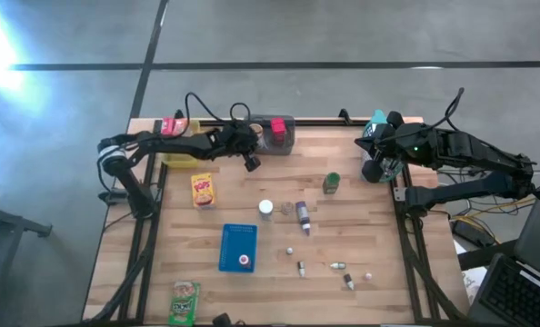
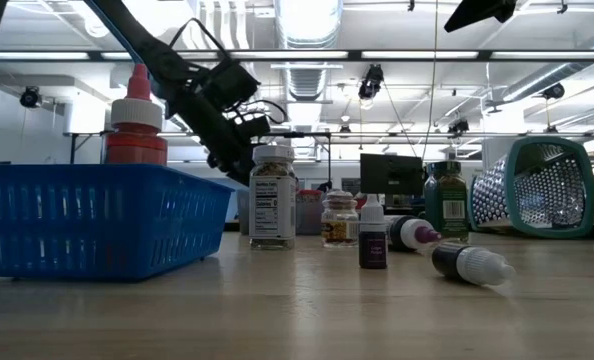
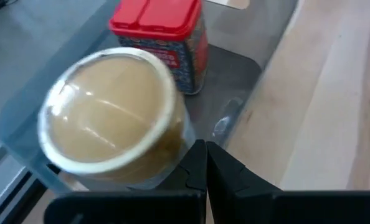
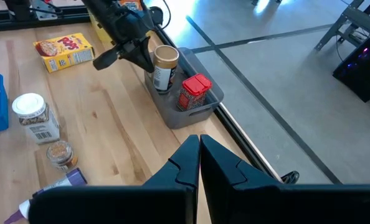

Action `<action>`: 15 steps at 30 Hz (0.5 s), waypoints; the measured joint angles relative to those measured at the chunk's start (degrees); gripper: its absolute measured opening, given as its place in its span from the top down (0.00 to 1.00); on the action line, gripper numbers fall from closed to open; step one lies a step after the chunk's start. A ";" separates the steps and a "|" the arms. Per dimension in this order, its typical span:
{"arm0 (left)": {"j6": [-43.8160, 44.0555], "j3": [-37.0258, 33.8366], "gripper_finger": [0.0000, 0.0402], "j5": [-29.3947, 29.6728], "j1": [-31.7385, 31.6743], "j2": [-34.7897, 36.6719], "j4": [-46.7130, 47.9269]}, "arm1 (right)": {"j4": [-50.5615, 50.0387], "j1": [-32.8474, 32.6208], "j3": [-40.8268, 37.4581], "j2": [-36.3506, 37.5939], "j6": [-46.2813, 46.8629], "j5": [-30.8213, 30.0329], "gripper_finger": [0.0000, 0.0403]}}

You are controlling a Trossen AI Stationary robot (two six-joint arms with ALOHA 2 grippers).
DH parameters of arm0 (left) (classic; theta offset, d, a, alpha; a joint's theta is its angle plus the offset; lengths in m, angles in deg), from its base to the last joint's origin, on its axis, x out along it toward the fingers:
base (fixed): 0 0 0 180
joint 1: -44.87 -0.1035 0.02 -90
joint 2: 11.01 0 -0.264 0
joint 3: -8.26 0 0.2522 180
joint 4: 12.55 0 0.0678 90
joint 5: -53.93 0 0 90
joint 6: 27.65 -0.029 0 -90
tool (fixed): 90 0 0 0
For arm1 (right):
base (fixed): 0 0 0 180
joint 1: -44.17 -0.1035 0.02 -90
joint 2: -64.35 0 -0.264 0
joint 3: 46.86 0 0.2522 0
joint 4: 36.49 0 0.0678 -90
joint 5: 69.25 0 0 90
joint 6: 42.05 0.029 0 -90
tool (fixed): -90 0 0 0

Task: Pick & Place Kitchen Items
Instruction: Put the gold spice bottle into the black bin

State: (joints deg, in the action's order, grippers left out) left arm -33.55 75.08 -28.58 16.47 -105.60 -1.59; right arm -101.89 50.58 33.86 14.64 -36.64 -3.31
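Seen from above, both arms reach over the far half of the wooden surface (image 1: 252, 291). Left jaws (image 1: 250, 162) hang just beside a grey bin (image 1: 288, 143) at the far edge, which holds a red-lidded can (image 1: 276, 128). Right jaws (image 1: 374, 169) hover above the surface near its right edge, well apart from the items. A yellow box (image 1: 202, 190) lies near the left jaws; a white-lidded jar (image 1: 265, 209), a green jar (image 1: 331, 183) and a purple bottle (image 1: 302, 215) sit mid-surface. A blue tray (image 1: 237, 245) lies nearer the front, with small bottles (image 1: 300, 268) scattered to its right and a green packet (image 1: 185, 302) at the front edge.

From surface height, the blue tray (image 2: 97, 215) is closest, a red bottle (image 2: 136, 125) standing in it. A dropper bottle (image 2: 471, 263) lies on its side, a purple bottle (image 2: 373, 235) stands upright, and the white-lidded jar (image 2: 272, 198) stands behind, with the left arm over it.

Left wrist view: the jaws (image 3: 206, 167) are closed and empty, their tips just beside a tan-lidded jar (image 3: 113, 118) in the grey bin (image 3: 235, 81), with the can (image 3: 163, 37) behind the jar.

Right wrist view: the jaws (image 4: 199, 152) are closed and empty. Beyond them the bin (image 4: 185, 112) holds the tan-lidded jar (image 4: 164, 68) and the can (image 4: 194, 92), with the left jaws (image 4: 116, 55) next to the jar.
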 joint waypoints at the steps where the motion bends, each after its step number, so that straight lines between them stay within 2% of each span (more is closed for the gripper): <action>1: 0.01 0.00 1.00 0.13 -0.15 0.00 -0.10 | 0.00 0.01 0.00 0.00 0.03 0.00 0.98; 15: -0.70 0.00 1.00 2.71 -2.76 0.00 -2.31 | 0.00 -0.02 0.00 0.02 0.07 0.00 0.98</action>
State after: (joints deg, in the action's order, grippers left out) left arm -34.24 75.08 -25.87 13.71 -105.60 -3.89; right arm -101.89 50.56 33.86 14.66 -36.57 -3.31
